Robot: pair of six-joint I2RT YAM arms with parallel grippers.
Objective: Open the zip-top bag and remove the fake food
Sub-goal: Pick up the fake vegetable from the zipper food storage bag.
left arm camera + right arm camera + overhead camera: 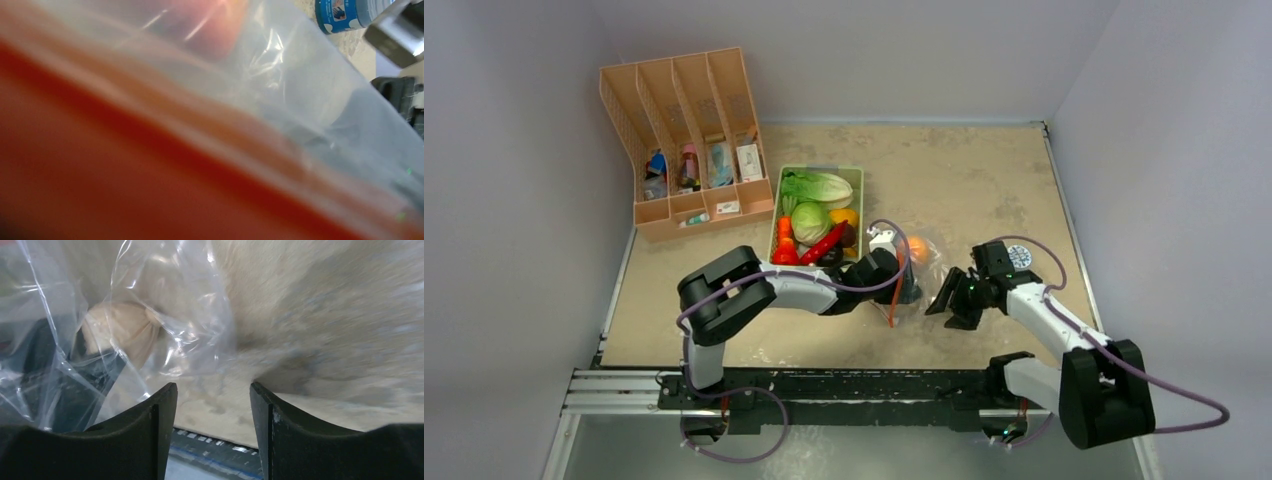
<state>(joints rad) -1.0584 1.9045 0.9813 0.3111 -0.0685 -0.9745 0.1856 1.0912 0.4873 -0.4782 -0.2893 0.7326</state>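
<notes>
Standing beside the zip-top bag (932,262): pale-green tray (849,170).

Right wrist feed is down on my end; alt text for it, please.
The right gripper stands open, nothing between its fingers, above the tan table. At the view's left is the crinkly zip-top bag, a pale beige fake food piece showing inside.

Beige table (984,180) with file rack (686,140), green tray (824,168), zip-top bag (929,262), round tub (1020,257)
</notes>
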